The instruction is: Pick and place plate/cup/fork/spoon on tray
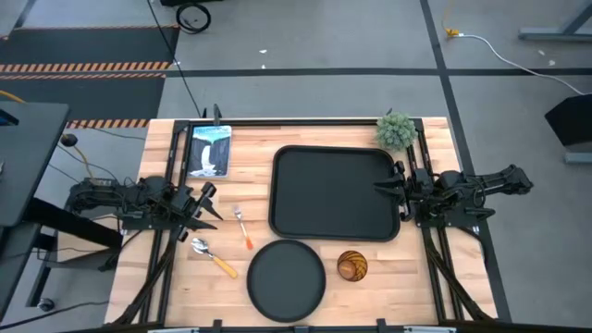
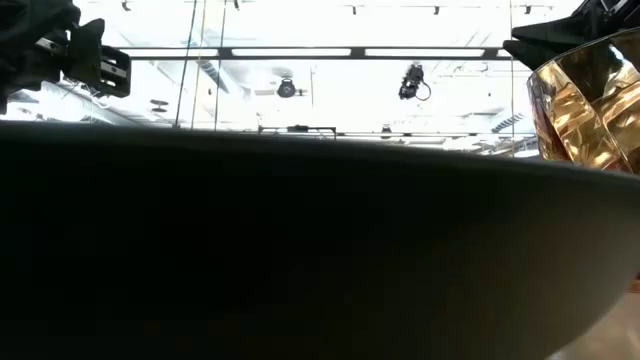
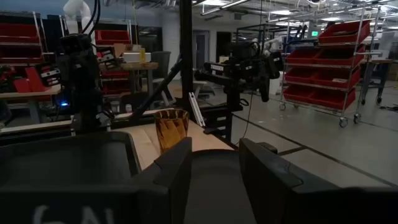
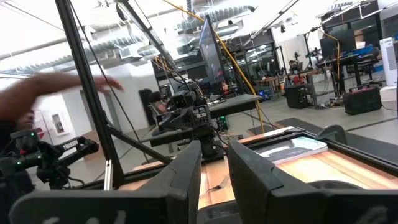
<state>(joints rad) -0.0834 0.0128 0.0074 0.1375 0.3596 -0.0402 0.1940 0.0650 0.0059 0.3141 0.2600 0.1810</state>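
The black tray (image 1: 338,194) lies at the table's middle, toward the far side. The round black plate (image 1: 286,279) lies flat near the front edge; its rim fills the low view (image 2: 300,230). The amber cup (image 1: 351,265) stands upright to the plate's right and also shows in the low view (image 2: 590,100) and the left wrist view (image 3: 171,127). The fork (image 1: 242,225) and spoon (image 1: 213,257) lie flat left of the plate. My left gripper (image 1: 209,205) is open and empty beside the fork. My right gripper (image 1: 388,185) is open and empty at the tray's right edge.
A green potted plant (image 1: 396,129) stands at the tray's far right corner. A picture card (image 1: 209,150) lies at the far left. Black frame rails run along both table sides. A person's blurred hand (image 4: 56,87) shows in the room beyond the table.
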